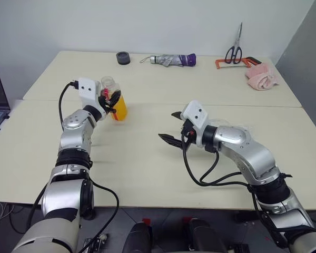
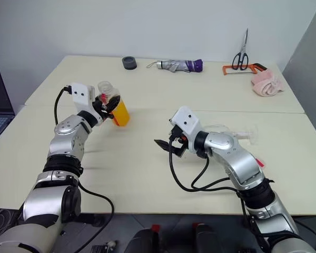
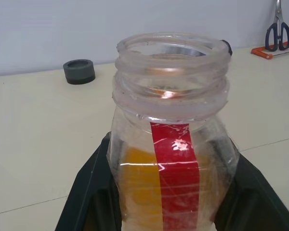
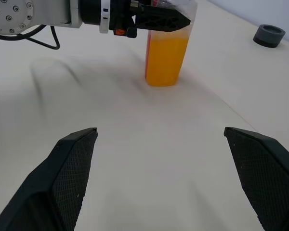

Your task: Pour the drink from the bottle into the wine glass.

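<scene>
Now bottle uncapped, half full of orange drink.

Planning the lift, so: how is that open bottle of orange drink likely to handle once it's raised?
The bottle has no cap, so tilting would probably spill the drink. Its clear walls look thin and may flex under the left gripper. About half full, it likely carries noticeable weight low down.

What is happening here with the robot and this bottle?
The left gripper has its fingers on either side of the bottle, which stands on the table with no cap and orange drink inside. The right gripper is open and empty, pointing toward the bottle. A wine glass seems to lie on its side behind the right arm. No pouring has begun.
</scene>
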